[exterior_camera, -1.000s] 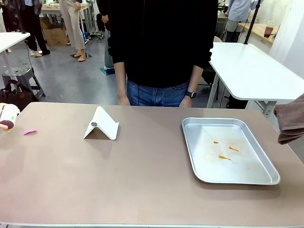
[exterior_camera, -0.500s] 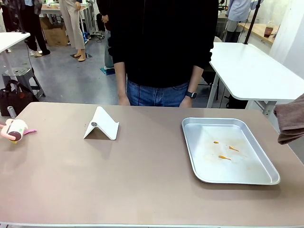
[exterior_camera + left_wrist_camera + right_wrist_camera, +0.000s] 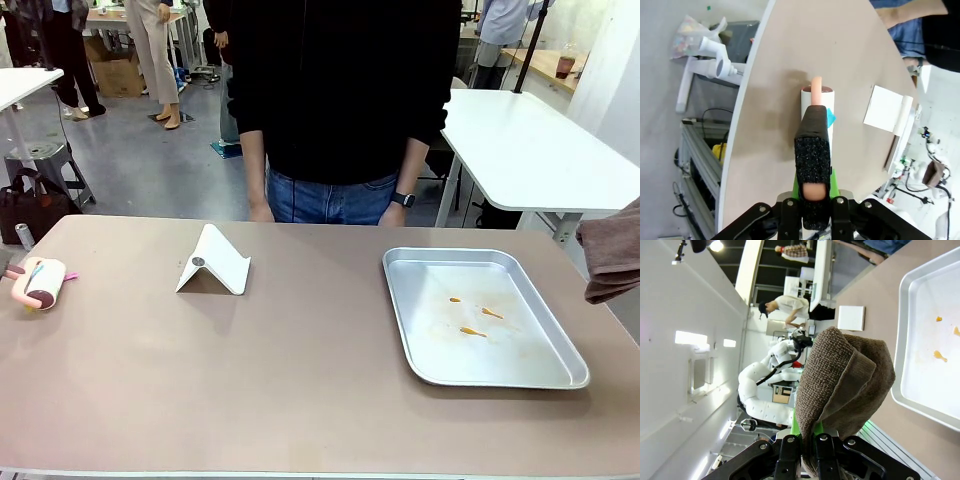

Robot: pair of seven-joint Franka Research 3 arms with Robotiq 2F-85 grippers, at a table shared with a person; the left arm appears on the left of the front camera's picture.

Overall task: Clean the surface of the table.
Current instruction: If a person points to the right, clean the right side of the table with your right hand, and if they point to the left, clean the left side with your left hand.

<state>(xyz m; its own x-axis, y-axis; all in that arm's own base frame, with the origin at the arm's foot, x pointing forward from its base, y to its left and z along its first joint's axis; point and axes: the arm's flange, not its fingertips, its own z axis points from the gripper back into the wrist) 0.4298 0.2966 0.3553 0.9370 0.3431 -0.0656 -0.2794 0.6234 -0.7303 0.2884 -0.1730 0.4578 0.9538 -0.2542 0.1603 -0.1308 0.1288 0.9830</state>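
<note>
The brownish table (image 3: pixel 300 370) spans the front view. At its left edge a lint roller (image 3: pixel 38 283) with a white roll and a pink handle lies low on the top. In the left wrist view my left gripper (image 3: pixel 814 125) is shut on the pink handle, with the roll (image 3: pixel 817 100) pressed to or just above the table (image 3: pixel 840 45). A brown towel (image 3: pixel 612 250) hangs at the right edge. In the right wrist view my right gripper (image 3: pixel 810 440) is shut on the towel (image 3: pixel 840 385), which hides its fingers.
A silver tray (image 3: pixel 405 320) with orange smears (image 3: pixel 470 331) lies right of centre. A white folded card stand (image 3: pixel 213 262) sits left of centre. A tiny pink scrap (image 3: pixel 70 276) lies beside the roller. A person in black (image 3: pixel 340 100) stands at the far edge.
The lint roller has come in from the left edge and dropped down onto the table beside the pink scrap. The towel and the person have not moved.
</note>
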